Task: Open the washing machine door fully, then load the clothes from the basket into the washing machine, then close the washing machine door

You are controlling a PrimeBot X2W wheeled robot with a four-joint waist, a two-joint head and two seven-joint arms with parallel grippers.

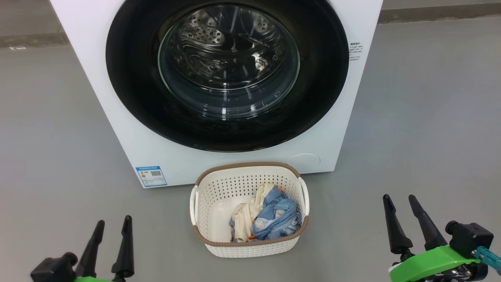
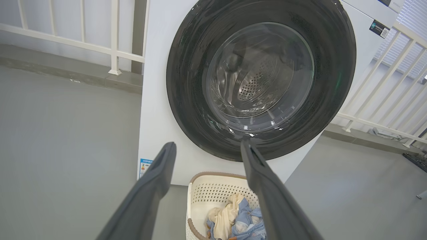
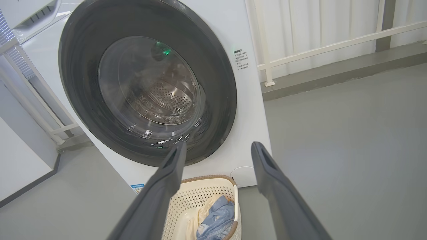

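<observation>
Laundry spot in a bare utility space; test bay or enclosed balcony, cannot tell which.

- White front-loading washing machine [image 1: 176, 160] stands directly on a smooth, plain grey floor [image 1: 430, 117], with open floor on both sides.
- Blue energy sticker [image 1: 151, 176] sits at its lower front corner, with small printed labels elsewhere on the casing.
- Perforated basket [image 1: 235, 188] holding clothes [image 1: 274, 219] sits on the floor just in front.
- Behind the machine, a white railing [image 2: 114, 40] with upright bars is set on a low grey kerb [image 2: 66, 75].
- Pale pleated curtain [image 3: 317, 23] hangs beyond the rails on one side, and white slats [image 2: 413, 16] show on the other.
- Light is even and daylight-like.
</observation>
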